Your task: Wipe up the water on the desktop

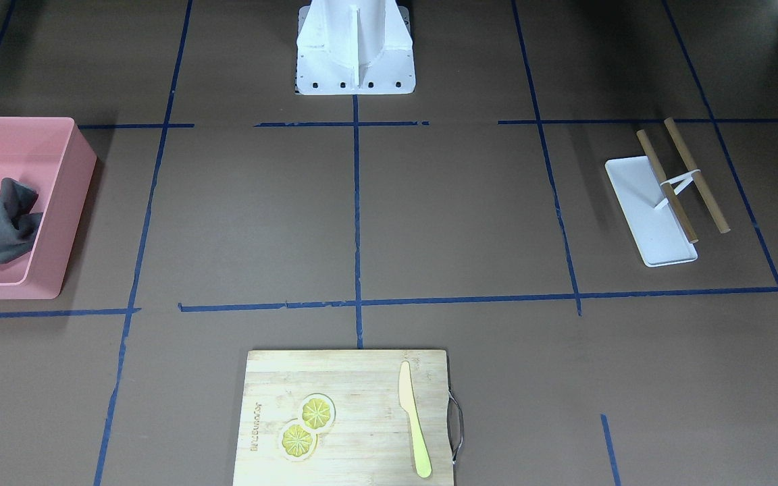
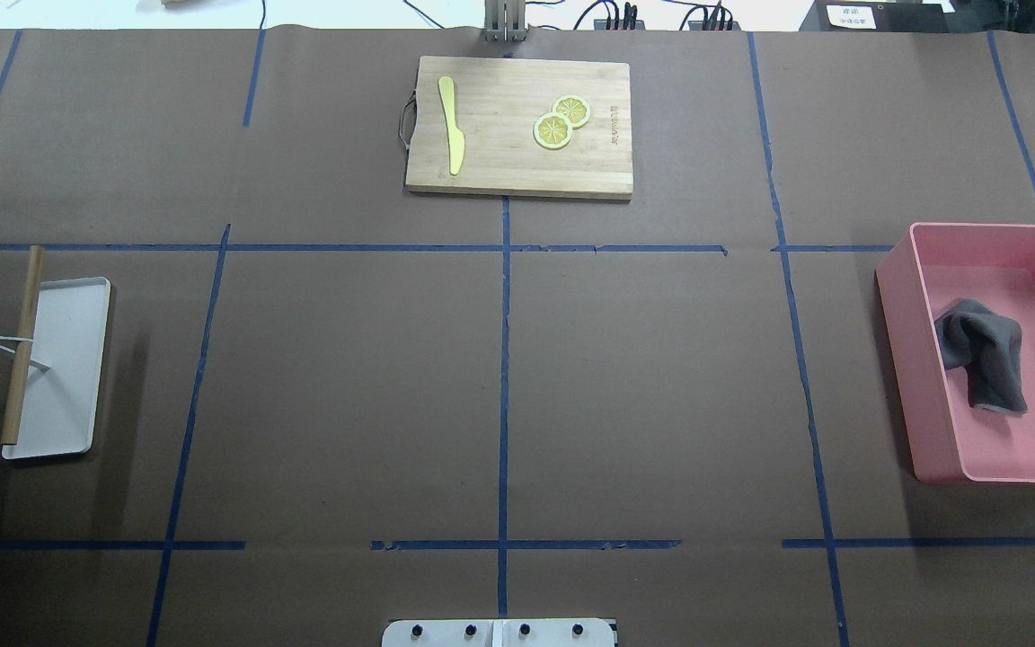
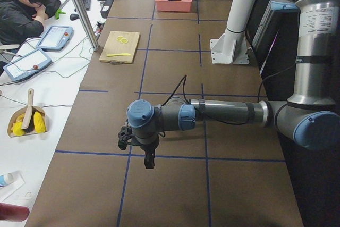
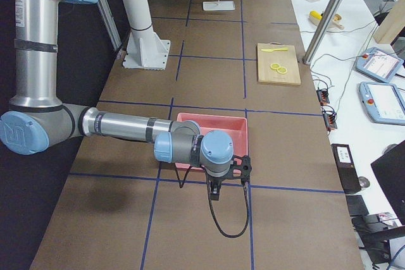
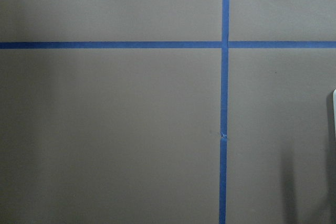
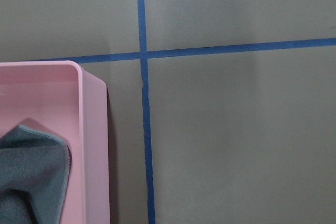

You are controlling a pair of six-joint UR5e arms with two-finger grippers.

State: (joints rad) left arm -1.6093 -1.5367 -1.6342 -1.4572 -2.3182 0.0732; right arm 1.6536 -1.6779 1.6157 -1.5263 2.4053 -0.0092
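The desktop spans the scene; a grey cloth lies in the pink bin at right. You cannot tell whether the left gripper or right gripper is parted. No water shows: you risk wiping the wrong patch.

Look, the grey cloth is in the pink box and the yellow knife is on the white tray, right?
Not quite. The knife lies on the board, beside the lemon slices, not on the tray. The overhead view shows it. The cloth is in the box, as you said.
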